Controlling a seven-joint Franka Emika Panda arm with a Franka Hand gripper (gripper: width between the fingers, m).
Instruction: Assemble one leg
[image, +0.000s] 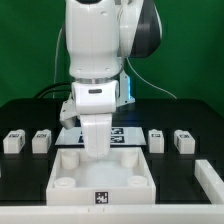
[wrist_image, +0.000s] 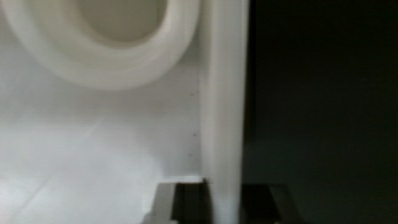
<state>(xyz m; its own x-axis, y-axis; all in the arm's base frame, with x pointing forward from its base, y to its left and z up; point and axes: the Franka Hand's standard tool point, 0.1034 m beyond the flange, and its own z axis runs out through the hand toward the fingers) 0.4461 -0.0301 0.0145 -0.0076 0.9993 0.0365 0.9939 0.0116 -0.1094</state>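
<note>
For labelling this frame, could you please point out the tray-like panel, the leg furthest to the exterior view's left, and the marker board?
tray-like panel (image: 70, 193): exterior view, on its front wall.
far-left leg (image: 14, 141): exterior view, on its tagged face.
marker board (image: 128, 134): exterior view, on its tagged surface beside the arm.

I could read no letters, numbers or brand names anywhere. The only signs were black-and-white square fiducial tags, their patterns too small to decipher. One stood on the front wall of the large white tray-like plastic panel (image: 101, 198). One stood on each of the small white blocky plastic legs (image: 13, 141) (image: 41, 140) (image: 157, 139) (image: 185, 140) on the surface. Several stood on the thin flat white marker board (image: 130, 131). My wrist view was blurred and showed nothing legible.
</note>
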